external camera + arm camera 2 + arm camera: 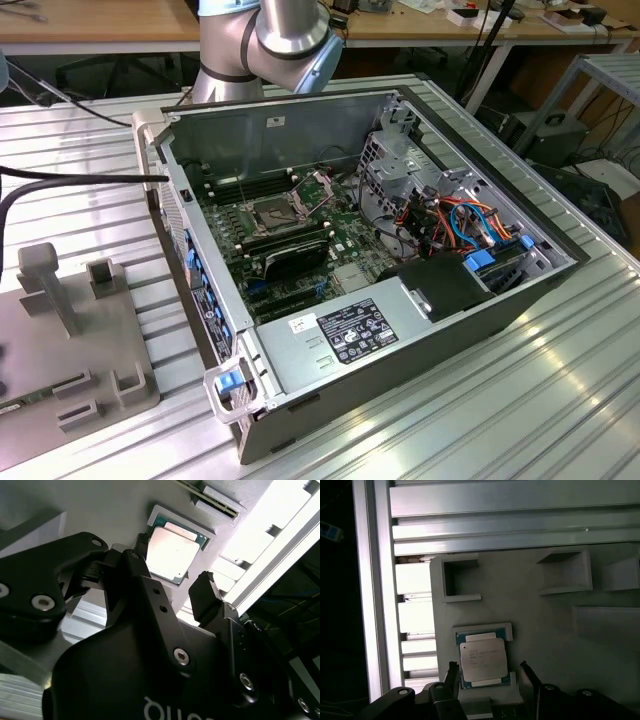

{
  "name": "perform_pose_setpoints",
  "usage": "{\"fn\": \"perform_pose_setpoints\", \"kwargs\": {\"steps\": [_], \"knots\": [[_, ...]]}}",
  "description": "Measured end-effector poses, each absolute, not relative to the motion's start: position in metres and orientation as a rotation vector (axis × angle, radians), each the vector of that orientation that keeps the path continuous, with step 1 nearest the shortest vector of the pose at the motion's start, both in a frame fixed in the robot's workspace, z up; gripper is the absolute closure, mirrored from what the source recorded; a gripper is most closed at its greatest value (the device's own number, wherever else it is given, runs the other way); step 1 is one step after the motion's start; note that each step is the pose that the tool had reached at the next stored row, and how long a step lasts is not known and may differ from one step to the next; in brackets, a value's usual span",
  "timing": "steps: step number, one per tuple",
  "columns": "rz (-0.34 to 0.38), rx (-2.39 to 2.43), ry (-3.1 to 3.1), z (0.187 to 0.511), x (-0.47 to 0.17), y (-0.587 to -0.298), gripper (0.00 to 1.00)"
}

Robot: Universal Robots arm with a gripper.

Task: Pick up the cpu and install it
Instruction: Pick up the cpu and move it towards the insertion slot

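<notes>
1. The cpu [483, 660] lies flat in a recess of a grey holder [545, 630].
2. The gripper [488, 674] hangs over it, fingers spread, one on each side.
3. Raised brackets [560, 589] stand near the cpu on the holder, none between the fingers and the cpu.

**Print legible from my station: none.**

(a) Exterior view: a large black rectangular label [356, 328] with dense white print lies on the grey metal power supply box [320, 375]. A small white sticker [303, 324] sits just beside it. A second white sticker [272, 122] is on the inner wall of the open grey metal computer case [230, 140]. I can read none of these 3.

(b) First wrist view: faint rows of print on the small flat square silver-grey cpu [483, 660], too fine to read.

(c) Second wrist view: white lettering on the black gripper [172, 559] body, cut off at the picture's edge.
</notes>
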State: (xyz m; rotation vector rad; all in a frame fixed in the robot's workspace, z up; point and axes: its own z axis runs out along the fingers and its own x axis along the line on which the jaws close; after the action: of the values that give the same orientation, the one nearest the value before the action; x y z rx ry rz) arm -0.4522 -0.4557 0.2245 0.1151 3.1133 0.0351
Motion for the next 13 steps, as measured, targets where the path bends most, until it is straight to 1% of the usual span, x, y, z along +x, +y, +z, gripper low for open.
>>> {"fn": "perform_pose_setpoints", "kwargs": {"steps": [13], "knots": [[0.036, 0.010, 3.116, 0.2188, -0.4523, -0.4556, 0.40]]}}
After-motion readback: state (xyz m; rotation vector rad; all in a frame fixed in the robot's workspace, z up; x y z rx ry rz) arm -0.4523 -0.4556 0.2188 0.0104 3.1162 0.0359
